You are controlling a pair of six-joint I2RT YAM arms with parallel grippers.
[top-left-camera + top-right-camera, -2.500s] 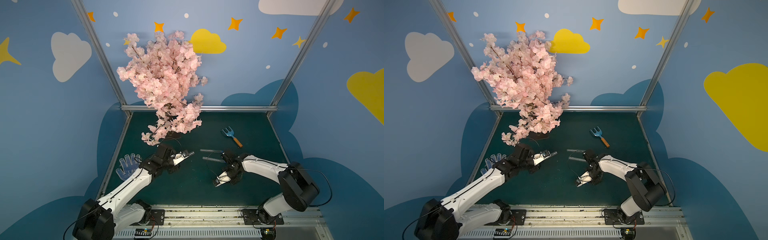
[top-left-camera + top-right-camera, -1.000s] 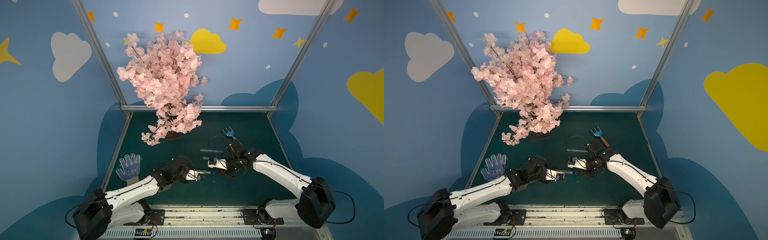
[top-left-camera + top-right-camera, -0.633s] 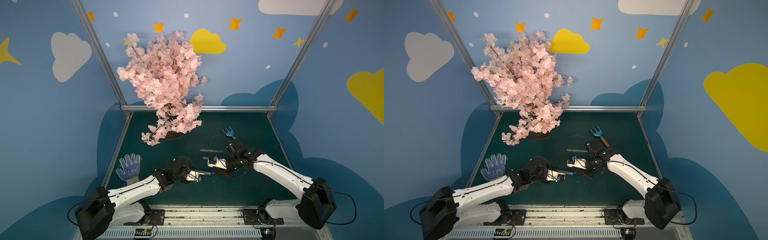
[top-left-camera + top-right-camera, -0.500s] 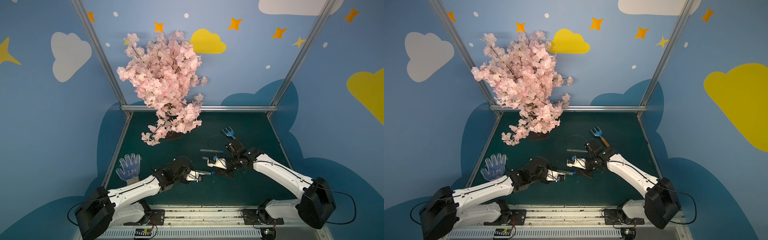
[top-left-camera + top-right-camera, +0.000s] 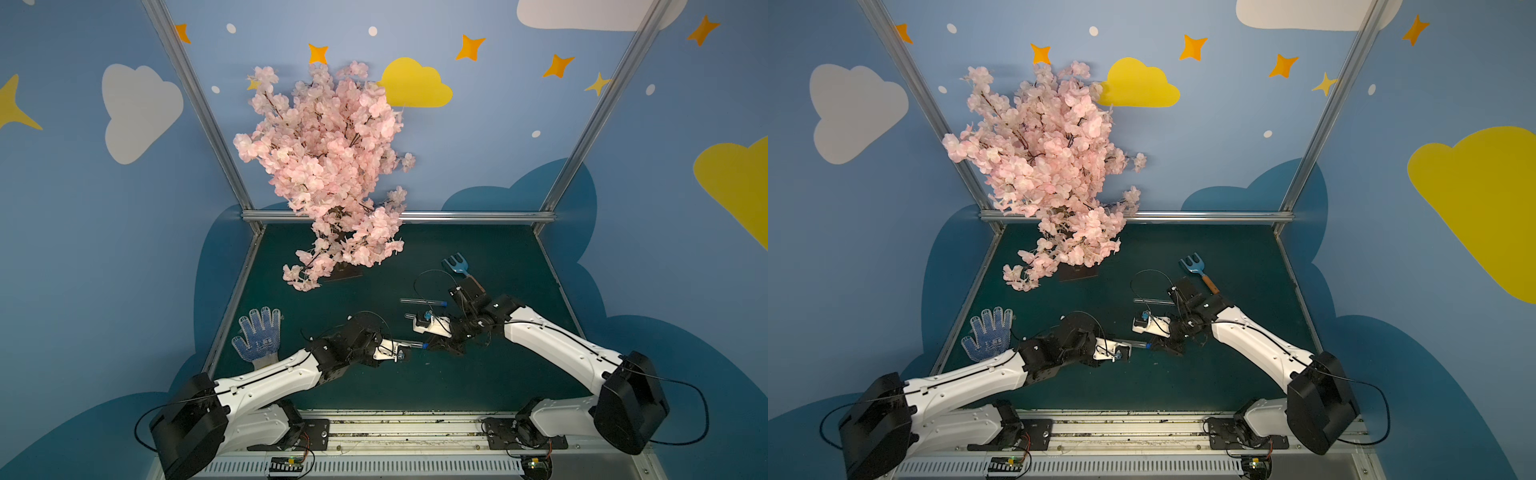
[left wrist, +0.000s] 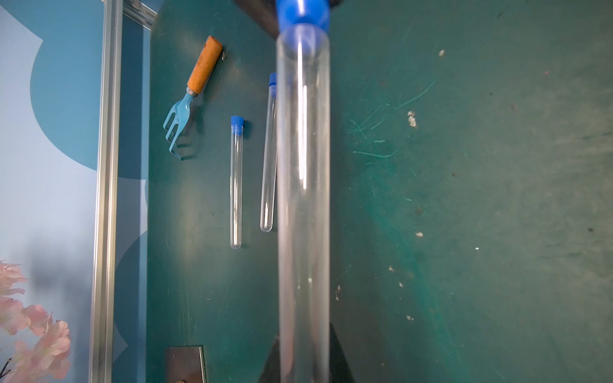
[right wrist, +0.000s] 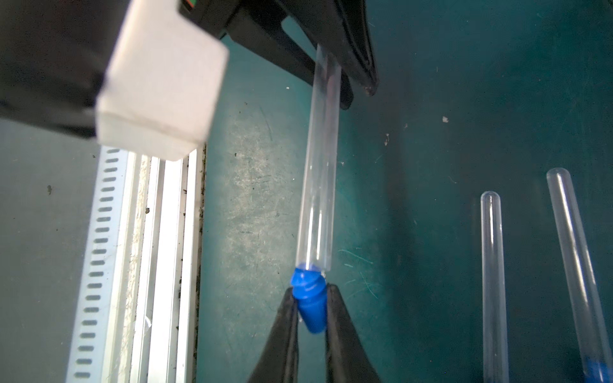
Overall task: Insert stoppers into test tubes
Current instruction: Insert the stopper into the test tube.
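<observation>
My left gripper (image 6: 303, 335) is shut on the rounded end of a clear test tube (image 6: 303, 199), held level above the mat (image 5: 411, 344) (image 5: 1136, 344). My right gripper (image 7: 310, 293) is shut on a blue stopper (image 7: 310, 298). The stopper's ribbed end sits slightly tilted at the tube's mouth, and it shows in both top views (image 5: 424, 345) (image 5: 1147, 345). Two more test tubes (image 6: 236, 185) (image 6: 269, 156) lie side by side on the mat, each with a blue stopper (image 6: 237, 124) (image 6: 272, 79) in its mouth.
A blue toy rake (image 5: 457, 266) with an orange handle lies behind the right arm. A blossom tree (image 5: 332, 166) stands at the back left on a dark base. A blue dotted glove (image 5: 259, 336) lies at the mat's left edge.
Since the oldest frames both arms have come together at the middle, tube facing stopper. Over the last second they have hardly moved.
</observation>
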